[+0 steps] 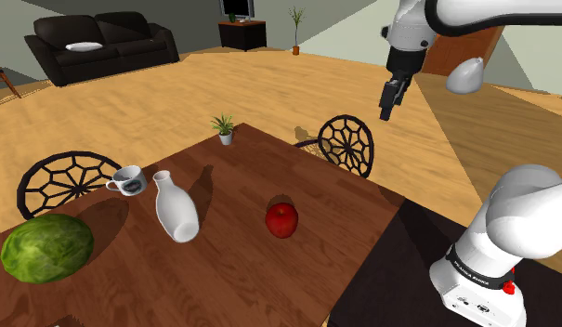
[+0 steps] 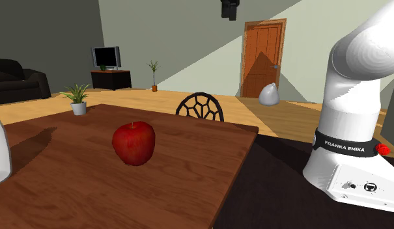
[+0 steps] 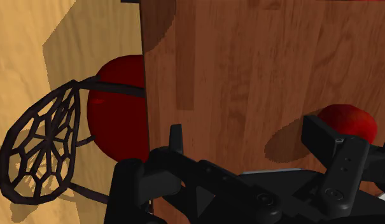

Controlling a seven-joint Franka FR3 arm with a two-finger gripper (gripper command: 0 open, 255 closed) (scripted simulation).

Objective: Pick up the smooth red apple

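From where I stand, the all-black 2-finger gripper (image 1: 388, 110) hangs high, out past the table's edge above the dark web-backed chair (image 1: 347, 144). Its 2 fingers (image 3: 176, 137) are spread wide with nothing between them. The round glossy red apple (image 1: 281, 220) sits alone on the brown wooden table (image 1: 269, 288), toward the side nearest the robot's stand and well apart from the hand.

I'd say the reach is only starting. The hand should cross over the tabletop first and centre itself above the apple. Then it should come straight down so both pads meet the widest part together; 1 finger touching early would likely roll it.

Nothing stands in that path. The tall white vase (image 1: 175, 209) is to the shoulder view's left of the apple, well clear. A white cup (image 1: 128, 180), a green cabbage (image 1: 46, 246) and a small potted plant (image 1: 223, 128) lie farther off.
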